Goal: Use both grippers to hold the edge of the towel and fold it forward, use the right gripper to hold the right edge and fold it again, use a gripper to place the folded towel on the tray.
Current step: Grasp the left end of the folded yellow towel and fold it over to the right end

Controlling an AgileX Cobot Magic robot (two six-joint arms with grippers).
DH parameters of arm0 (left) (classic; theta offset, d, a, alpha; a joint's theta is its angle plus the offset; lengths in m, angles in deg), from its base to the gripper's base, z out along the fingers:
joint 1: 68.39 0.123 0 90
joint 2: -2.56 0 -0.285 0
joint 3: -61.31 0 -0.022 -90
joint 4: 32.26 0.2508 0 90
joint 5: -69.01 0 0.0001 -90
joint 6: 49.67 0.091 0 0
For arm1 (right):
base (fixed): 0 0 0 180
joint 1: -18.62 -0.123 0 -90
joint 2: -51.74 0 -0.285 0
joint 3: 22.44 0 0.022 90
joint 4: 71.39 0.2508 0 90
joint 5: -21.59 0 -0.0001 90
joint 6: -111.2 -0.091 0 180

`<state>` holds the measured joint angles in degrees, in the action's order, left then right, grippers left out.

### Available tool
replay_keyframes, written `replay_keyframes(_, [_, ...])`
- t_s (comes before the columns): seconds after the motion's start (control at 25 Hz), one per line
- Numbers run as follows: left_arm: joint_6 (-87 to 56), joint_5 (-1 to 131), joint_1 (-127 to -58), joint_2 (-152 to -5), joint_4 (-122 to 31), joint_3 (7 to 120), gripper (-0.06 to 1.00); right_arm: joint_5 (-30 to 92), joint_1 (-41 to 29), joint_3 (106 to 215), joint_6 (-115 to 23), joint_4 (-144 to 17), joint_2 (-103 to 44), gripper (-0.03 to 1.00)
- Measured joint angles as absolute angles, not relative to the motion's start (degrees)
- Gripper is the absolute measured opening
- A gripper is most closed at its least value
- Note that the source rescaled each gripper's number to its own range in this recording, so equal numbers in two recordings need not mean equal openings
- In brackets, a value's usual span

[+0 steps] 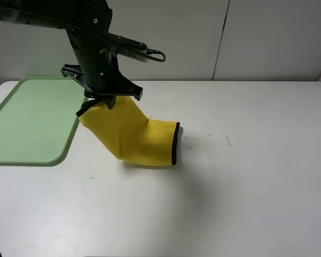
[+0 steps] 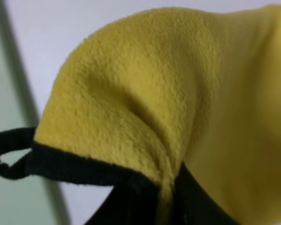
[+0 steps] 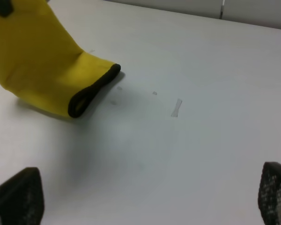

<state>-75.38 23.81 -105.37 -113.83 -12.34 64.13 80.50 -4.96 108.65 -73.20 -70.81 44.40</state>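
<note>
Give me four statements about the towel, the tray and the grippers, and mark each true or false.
1. The left gripper is shut on the towel. True.
2. The towel lies flat on the tray. False: it hangs from the left gripper, its lower end on the table beside the tray.
3. The right gripper is open, holding nothing. True.
4. The towel's trim is white. False: it is black.

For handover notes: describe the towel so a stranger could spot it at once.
On the white table, look just right of the mint-green tray. The towel hangs there from the left gripper, lower end on the table: the only yellow thing, fluffy, trimmed in black.
</note>
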Motion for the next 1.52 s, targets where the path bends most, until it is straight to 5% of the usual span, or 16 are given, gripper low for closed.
replay_keyframes(0.56, [-75.4, 31.2, -116.5, -122.5, -14.8, 66.9, 0.12, 80.5, -5.0, 108.6, -73.2, -70.8, 44.4, 1.0])
replay_keyframes(1.2, [-75.6, 43.1, -117.1, -128.8, -15.2, 67.5, 0.12, 80.5, -5.0, 108.6, -73.2, -70.8, 44.4, 1.0])
replay_keyframes(1.32, [-75.5, 43.3, -117.1, -128.9, -15.2, 67.5, 0.28, 80.5, -5.0, 108.6, -73.2, -70.8, 44.4, 1.0])
replay_keyframes(1.52, [-72.9, 44.3, -117.1, -128.9, -14.5, 67.6, 0.88, 80.5, -5.0, 108.6, -73.2, -70.8, 44.4, 1.0])
